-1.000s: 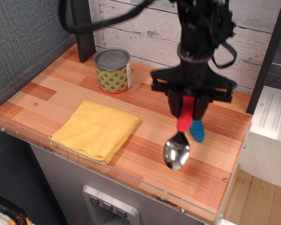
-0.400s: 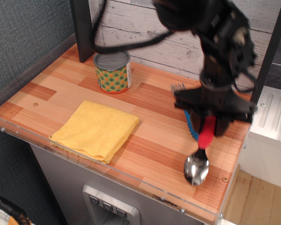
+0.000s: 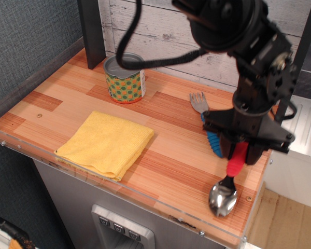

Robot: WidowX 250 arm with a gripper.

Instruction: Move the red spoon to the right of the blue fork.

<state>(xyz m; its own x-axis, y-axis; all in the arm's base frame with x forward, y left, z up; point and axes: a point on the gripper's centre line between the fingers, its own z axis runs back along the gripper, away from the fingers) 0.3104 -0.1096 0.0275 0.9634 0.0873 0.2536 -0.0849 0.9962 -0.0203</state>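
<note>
A: What's changing here?

B: The gripper [image 3: 240, 152] is carrying the spoon [image 3: 229, 179] rightward. A second ago it was hanging left of the fork's handle, hiding most of it; now it's sitting right of the fork [image 3: 208, 124], near the table's [image 3: 67, 93] right front corner.

A: So the crossing is done?

B: I'm judging yes. The fingers are clamping the red handle, with the bowl hanging low over the wood, maybe touching; I can't tell. What's remaining looks like lowering and letting go.

A: And the surfaces?

B: The spoon is showing a shiny, rounded metal bowl and a thick ribbed red handle. The fork is showing dull grey tines and a ribbed blue handle. The table is striped wood with a clear edge. A soft folded yellow cloth [image 3: 106, 142] and a patterned can [image 3: 125, 78] are sitting well to the left
</note>
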